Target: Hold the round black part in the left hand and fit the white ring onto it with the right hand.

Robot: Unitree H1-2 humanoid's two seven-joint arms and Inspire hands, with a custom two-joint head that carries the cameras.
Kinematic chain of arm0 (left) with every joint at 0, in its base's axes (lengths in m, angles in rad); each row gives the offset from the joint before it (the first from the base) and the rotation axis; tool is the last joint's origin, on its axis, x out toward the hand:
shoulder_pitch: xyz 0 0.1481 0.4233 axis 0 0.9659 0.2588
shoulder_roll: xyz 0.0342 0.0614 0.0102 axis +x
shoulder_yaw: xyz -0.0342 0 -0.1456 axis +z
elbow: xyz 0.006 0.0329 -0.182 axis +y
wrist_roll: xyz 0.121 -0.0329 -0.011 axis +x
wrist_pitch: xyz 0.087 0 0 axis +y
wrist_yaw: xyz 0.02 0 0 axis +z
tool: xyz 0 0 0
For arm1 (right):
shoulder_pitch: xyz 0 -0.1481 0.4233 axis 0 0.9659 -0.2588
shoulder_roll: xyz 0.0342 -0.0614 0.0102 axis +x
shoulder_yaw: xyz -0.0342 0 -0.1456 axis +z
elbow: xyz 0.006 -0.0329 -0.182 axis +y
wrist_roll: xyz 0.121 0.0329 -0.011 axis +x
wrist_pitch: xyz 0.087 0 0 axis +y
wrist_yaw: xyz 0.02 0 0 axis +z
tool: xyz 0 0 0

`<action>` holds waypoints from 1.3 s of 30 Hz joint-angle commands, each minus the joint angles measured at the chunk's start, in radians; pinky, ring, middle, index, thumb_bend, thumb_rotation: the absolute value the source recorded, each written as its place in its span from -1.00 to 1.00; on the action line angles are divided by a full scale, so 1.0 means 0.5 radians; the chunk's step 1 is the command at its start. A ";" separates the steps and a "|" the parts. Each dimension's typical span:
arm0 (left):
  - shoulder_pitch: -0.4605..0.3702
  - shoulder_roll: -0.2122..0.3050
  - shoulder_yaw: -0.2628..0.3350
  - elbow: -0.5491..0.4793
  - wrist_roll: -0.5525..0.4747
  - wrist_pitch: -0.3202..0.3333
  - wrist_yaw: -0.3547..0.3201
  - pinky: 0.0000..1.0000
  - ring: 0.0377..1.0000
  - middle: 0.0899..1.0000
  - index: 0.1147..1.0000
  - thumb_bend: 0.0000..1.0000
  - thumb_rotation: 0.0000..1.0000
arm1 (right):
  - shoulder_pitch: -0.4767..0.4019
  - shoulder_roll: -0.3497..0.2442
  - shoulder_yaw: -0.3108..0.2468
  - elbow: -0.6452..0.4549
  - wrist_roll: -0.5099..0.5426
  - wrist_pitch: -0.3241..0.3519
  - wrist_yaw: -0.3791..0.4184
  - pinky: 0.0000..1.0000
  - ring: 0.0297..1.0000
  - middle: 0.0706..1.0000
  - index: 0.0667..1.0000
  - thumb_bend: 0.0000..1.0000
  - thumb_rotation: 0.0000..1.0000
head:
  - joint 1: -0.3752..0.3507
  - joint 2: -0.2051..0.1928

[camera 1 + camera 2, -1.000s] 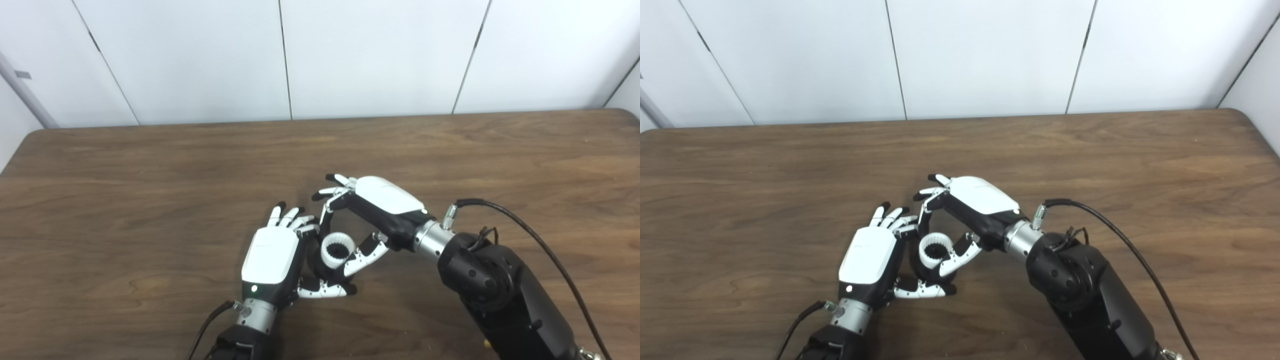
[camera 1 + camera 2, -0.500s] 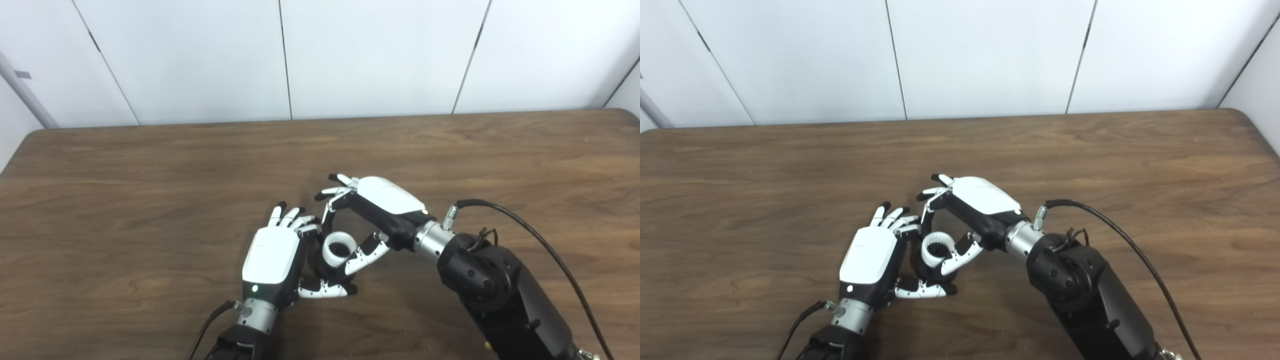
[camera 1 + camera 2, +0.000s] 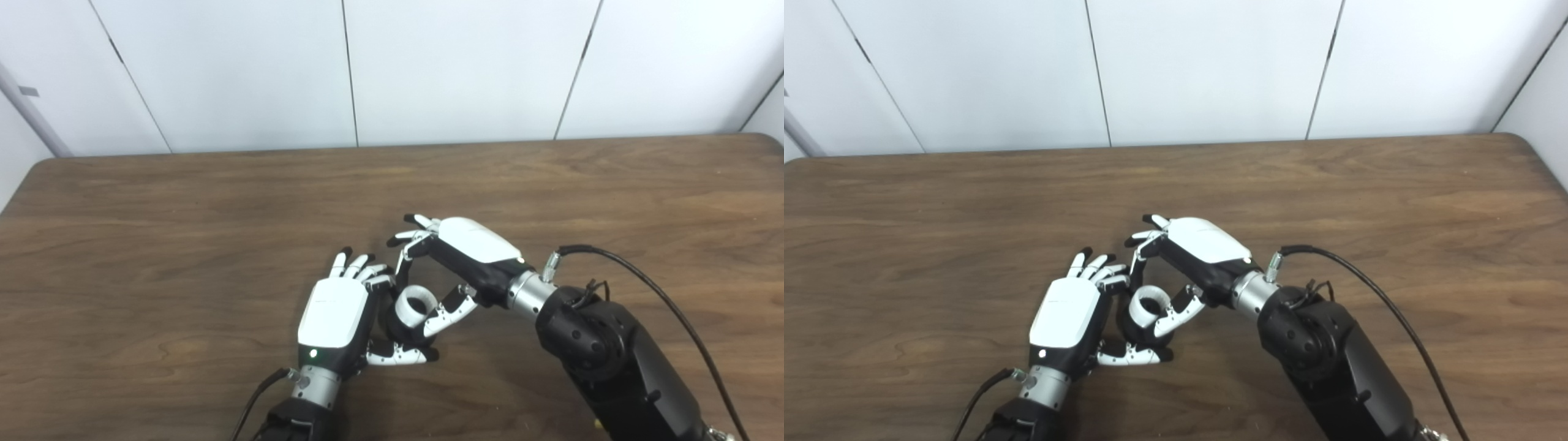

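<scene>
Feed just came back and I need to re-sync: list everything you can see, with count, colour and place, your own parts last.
white ring: 1, white, between the two hands, pinched by the right hand, sitting on the black part.
round black part: 1, black, mostly hidden under the ring, held in the left hand.
table: 1, dark brown wood, fills the lower view.
wall panels: white, behind the table.
cables: 2, black, one along the right arm and one by the left wrist.
left hand: 1, white and black, near centre.
right hand: 1, white and black, right of centre.
</scene>
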State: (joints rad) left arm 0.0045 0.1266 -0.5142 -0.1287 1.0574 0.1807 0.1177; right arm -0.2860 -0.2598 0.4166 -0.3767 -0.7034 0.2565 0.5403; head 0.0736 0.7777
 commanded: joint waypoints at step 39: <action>0.008 -0.013 -0.064 0.087 0.057 0.022 -0.107 1.00 0.78 0.53 -0.17 0.05 -0.89 | -0.025 -0.016 -0.033 0.009 0.003 -0.066 -0.044 1.00 1.00 0.70 -0.11 0.04 -0.73 | 0.009 0.016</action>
State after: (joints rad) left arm -0.0033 0.1207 -0.5227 -0.1227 1.0654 0.1851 0.1172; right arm -0.2822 -0.2600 0.4143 -0.3594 -0.7025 0.2451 0.5403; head 0.0767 0.7854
